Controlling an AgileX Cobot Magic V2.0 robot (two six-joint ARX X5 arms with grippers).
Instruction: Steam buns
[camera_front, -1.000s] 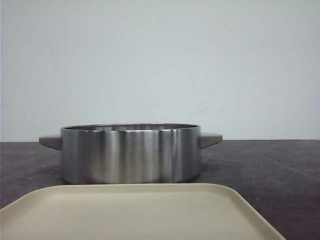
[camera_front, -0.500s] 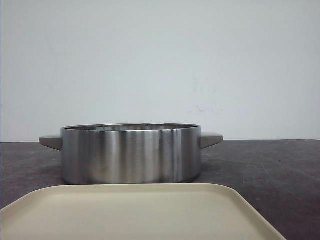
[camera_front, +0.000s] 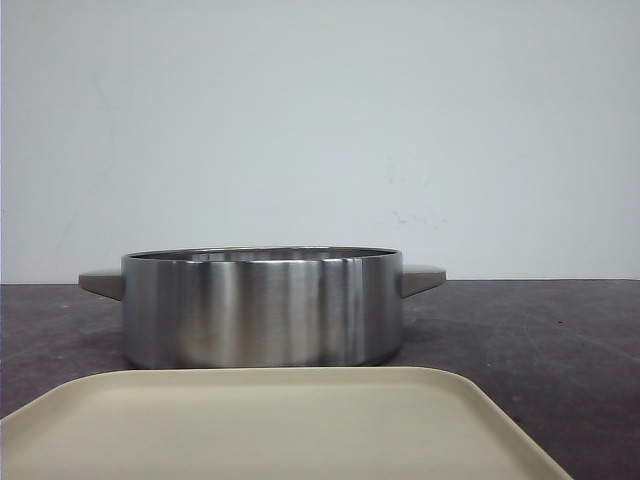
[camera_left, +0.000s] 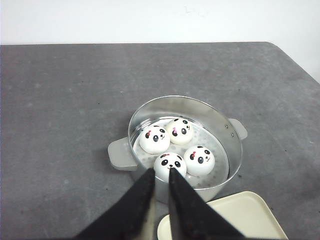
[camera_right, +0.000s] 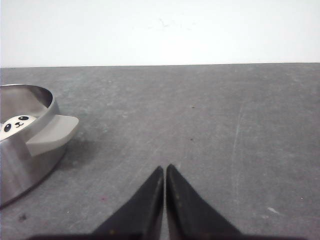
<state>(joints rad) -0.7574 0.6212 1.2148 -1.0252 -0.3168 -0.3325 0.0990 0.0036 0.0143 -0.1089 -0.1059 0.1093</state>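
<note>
- Between the left claw (camera_left: 161, 174) fingertips: a narrow gap only, black fingers nearly together, nothing held.
- Just past those tips: nearest of the buns (camera_left: 169, 164), white dome with panda face, partly overlapped by the fingertips in the left wrist view; contact or clearance cannot be told.
- Beyond and beside that bun: three more panda buns, one to the side (camera_left: 199, 160), two farther off (camera_left: 154, 139) and (camera_left: 179, 131), all four clustered close on a perforated steamer plate (camera_left: 220, 165) inside the pot.
- Around the cluster: round steel pot (camera_left: 235, 150) with a grey handle (camera_left: 120, 155) on one side and a second handle (camera_left: 238, 128) on the opposite side, standing on the dark grey table (camera_left: 60, 100).
- On the near side of the pot, under the left claw: corner of a cream tray (camera_left: 240, 215), close to the pot wall.
- At the right claw (camera_right: 164, 168): black fingers pressed tip to tip, closed on nothing, hanging above bare grey table.
- Off to one side of the right claw, well apart: edge of the steel pot with one grey handle sticking out toward the claw, and part of a panda bun face (camera_right: 15, 124) peeking over the rim.
- From the front view: no claw visible; steel pot (camera_front: 262, 308) standing upright behind the cream tray (camera_front: 270, 425), pot handles projecting on both sides, buns hidden behind the pot wall, pale wall (camera_front: 320, 120) beyond the table edge.
</note>
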